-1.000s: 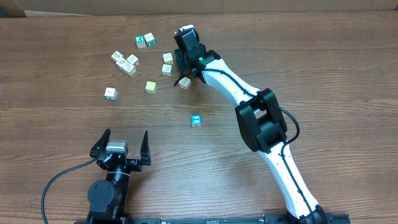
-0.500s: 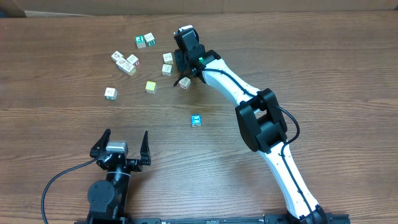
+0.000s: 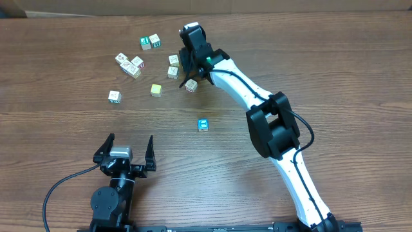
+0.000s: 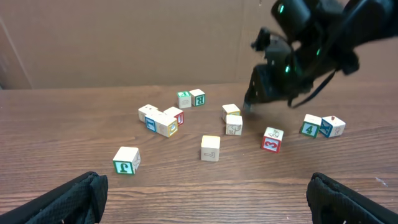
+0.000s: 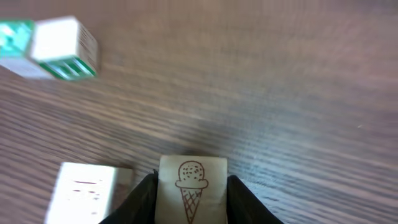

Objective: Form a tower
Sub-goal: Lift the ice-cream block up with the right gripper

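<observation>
My right gripper [image 5: 191, 208] is closing on a pale wooden cube [image 5: 191, 190] with an ice-cream cone drawn on it; both dark fingers are closing in on its sides. From overhead, the right gripper [image 3: 187, 72] hangs among loose picture cubes at the far middle and covers that cube. Close to it lie two pale cubes [image 3: 173, 65] and a red-edged cube [image 3: 191, 86]. No tower shows in any view; the cubes lie singly. My left gripper [image 3: 129, 142] rests open near the front edge, its jaws wide apart over bare wood [image 4: 208, 205].
Loose cubes lie scattered: a cluster [image 3: 130, 65] at far left, two green-faced cubes [image 3: 150, 42], a J cube [image 3: 114, 96], a plain yellow-green cube [image 3: 156, 89] and a blue cube [image 3: 203, 125]. In the left wrist view, two more cubes [image 4: 322, 126] sit to the right.
The right wrist has shifted slightly toward the far edge, and its fingers have drawn in on the cube. The left arm and the loose cubes have not moved.
</observation>
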